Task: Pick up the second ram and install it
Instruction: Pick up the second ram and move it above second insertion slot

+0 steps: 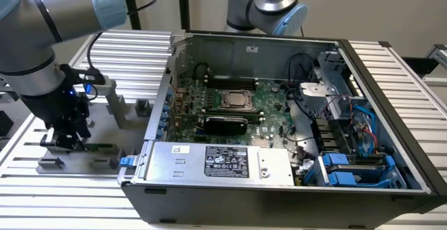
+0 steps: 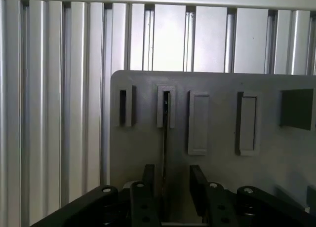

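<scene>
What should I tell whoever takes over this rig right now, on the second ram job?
Gripper: open, one finger on each side of the second ram, not clamped on it.
Second ram: standing on edge in a slot of the grey fixture plate, outside the open computer case, on the exterior view's left.
Done: gripper in place around the ram.
Left: the ram is not yet gripped, lifted or installed in the case.

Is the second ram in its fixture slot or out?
In. The second ram stands on edge in a slot of the grey fixture, the open gripper straddling it.
</scene>
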`<state>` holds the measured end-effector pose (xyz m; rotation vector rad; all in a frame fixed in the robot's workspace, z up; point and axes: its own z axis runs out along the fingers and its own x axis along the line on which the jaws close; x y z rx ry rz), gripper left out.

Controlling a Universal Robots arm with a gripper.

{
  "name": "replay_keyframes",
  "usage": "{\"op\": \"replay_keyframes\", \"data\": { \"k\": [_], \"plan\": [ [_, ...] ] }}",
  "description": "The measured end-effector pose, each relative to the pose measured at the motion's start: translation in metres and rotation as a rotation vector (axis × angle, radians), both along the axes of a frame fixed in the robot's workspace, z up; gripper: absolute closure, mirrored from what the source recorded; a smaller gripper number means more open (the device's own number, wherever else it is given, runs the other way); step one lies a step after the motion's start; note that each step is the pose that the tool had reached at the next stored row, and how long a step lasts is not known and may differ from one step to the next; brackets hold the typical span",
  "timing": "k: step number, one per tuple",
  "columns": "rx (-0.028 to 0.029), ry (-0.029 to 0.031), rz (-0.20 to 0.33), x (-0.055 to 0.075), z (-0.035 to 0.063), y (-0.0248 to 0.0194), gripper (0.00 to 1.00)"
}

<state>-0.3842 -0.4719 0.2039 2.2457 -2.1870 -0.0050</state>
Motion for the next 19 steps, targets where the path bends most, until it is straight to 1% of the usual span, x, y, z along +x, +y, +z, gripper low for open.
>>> {"op": "replay_keyframes", "data": {
  "k": [3,9,19],
  "plan": [
    [0.0000,0.0000,0.000,0.001,-0.0034,-0.0006,0.00],
    [-0.0001,0.0012,0.000,0.003,-0.0066,-0.0013,0.00],
    [-0.0010,0.0014,0.000,0.004,-0.0122,-0.0016,0.00]
  ]
}}
